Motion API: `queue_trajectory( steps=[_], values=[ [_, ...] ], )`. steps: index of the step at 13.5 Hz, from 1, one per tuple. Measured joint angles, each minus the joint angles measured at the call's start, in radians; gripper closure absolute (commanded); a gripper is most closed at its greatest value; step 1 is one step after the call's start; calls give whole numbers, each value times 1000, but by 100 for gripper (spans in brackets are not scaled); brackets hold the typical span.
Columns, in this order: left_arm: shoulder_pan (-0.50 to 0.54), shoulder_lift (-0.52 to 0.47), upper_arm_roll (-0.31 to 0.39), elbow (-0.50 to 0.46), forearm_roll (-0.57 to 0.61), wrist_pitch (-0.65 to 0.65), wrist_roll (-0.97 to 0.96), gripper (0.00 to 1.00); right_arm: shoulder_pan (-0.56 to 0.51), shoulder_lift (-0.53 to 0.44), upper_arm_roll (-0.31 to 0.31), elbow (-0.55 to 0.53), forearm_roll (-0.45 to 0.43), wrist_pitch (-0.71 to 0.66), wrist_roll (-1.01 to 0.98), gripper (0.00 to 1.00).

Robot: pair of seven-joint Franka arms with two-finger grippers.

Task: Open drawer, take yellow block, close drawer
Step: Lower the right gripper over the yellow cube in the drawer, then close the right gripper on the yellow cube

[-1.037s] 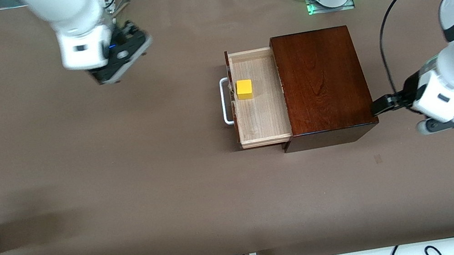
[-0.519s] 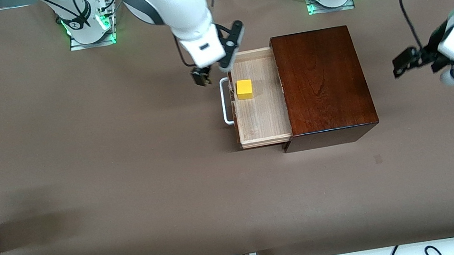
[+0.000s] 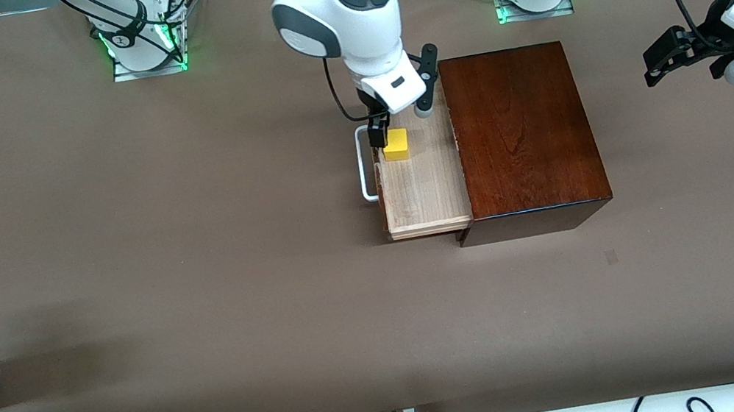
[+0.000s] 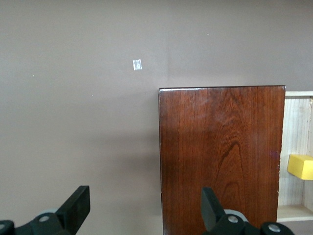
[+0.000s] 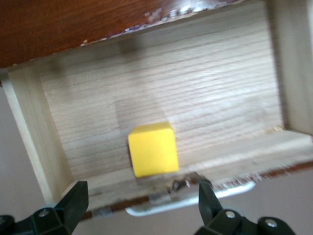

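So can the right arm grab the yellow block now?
Probably yes. The drawer is pulled out with nothing over the yellow block, and the right tool hangs open just above it. The left tool waits off past the box.

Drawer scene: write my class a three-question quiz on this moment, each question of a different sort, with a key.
1. True or false: the drawer is pulled out of the wooden box.
2. Which gripper is over the drawer, next to the yellow block?
A. left gripper
B. right gripper
C. neither
3. Fill in: the right gripper's fingers are ____, and the block lies on the drawer floor near the white ____.

Key
1. True.
2. B. The left gripper hangs open over bare table at the left arm's end.
3. open; handle. Nothing is gripped yet.
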Motion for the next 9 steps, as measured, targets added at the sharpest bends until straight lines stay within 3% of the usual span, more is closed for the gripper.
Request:
queue_trajectory(
  steps=[3, 9],
  values=[
    [10, -7, -1, 0, -1, -7, 27, 0, 19, 34, -1, 4, -37, 23, -1, 0],
    [112, -8, -103, 0, -13, -6, 43, 0, 20, 82, -5, 17, -89, 48, -9, 0]
  ],
)
